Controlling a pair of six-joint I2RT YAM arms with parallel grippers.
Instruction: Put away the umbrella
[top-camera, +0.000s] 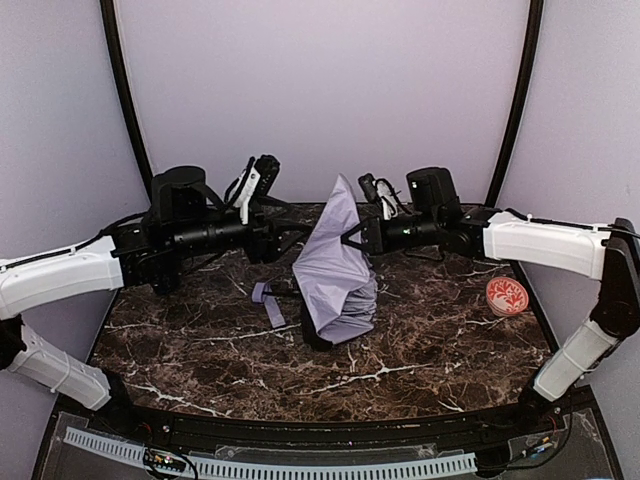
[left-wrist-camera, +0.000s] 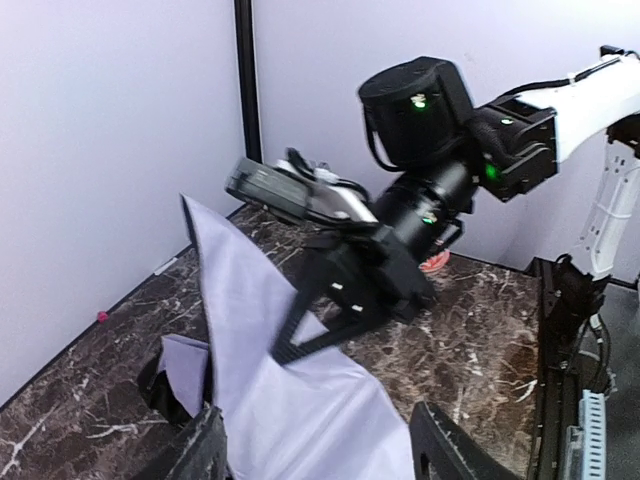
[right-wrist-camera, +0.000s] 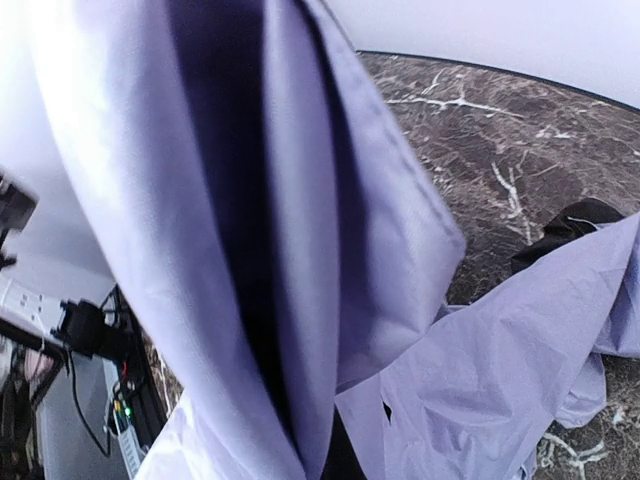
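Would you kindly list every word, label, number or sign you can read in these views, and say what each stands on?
No text is legible in any view.
The red-and-white disc bears only a pattern, too small to show any lettering.
The umbrella fabric is plain.
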